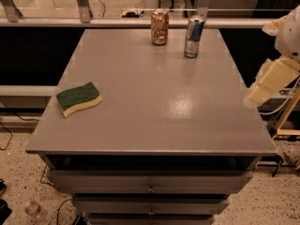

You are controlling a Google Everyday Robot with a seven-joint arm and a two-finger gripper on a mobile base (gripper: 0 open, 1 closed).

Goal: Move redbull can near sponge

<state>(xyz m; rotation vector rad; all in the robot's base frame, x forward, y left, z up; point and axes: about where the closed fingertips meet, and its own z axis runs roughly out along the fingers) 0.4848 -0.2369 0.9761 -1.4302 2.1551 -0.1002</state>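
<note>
The redbull can (193, 36) stands upright at the far right of the grey table (154, 107). It is slim and blue and silver, with a silver top. The sponge (78, 98) lies flat near the table's left edge, dark green on top and pale yellow below. The two are far apart, on opposite sides of the table. My gripper (271, 82) hangs off the table's right edge, as a cream-coloured part of the arm. It is well in front of the redbull can and touches nothing.
A wider orange-brown can (159, 27) stands upright just left of the redbull can at the far edge. A rail (117, 22) runs behind the table. Drawers (150, 182) sit under the front edge.
</note>
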